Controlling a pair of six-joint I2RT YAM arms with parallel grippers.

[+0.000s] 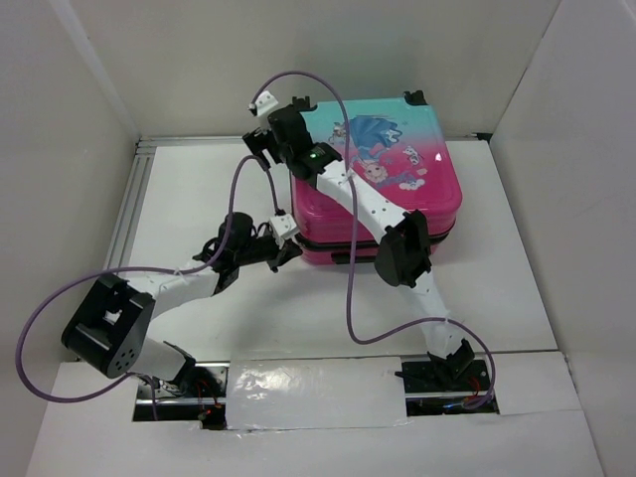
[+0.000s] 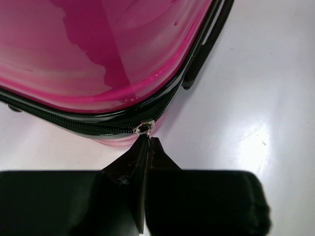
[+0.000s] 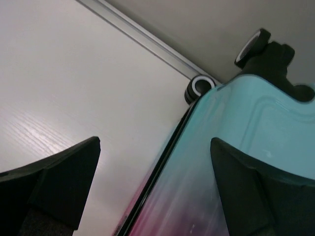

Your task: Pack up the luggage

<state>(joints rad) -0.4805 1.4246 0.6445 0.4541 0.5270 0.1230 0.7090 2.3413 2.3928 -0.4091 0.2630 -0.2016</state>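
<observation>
Currently the luggage lies flat on the table with its shell halves together. No contents are visible outside it, so treat the loading step as complete. You cannot see inside, so take this as a judgement only.

Check the left gripper at the near left corner of the case. Its fingers are pressed together, and the metal zipper pull sits right at their tips. It appears pinched between them. Zipper teeth show meshed on one side of the pull. Around the corner on the other side, the seam is too dark for you to tell whether it is zipped.

Check the right gripper at the far left corner, near a wheel. Its fingers stand wide apart over the shell edge and hold nothing. Whether it presses on the shell cannot be told.

Judge the task as late-stage: the case is shut and the zip is in hand. What is left is to run the pull along any unzipped seam, then release both arms.
</observation>
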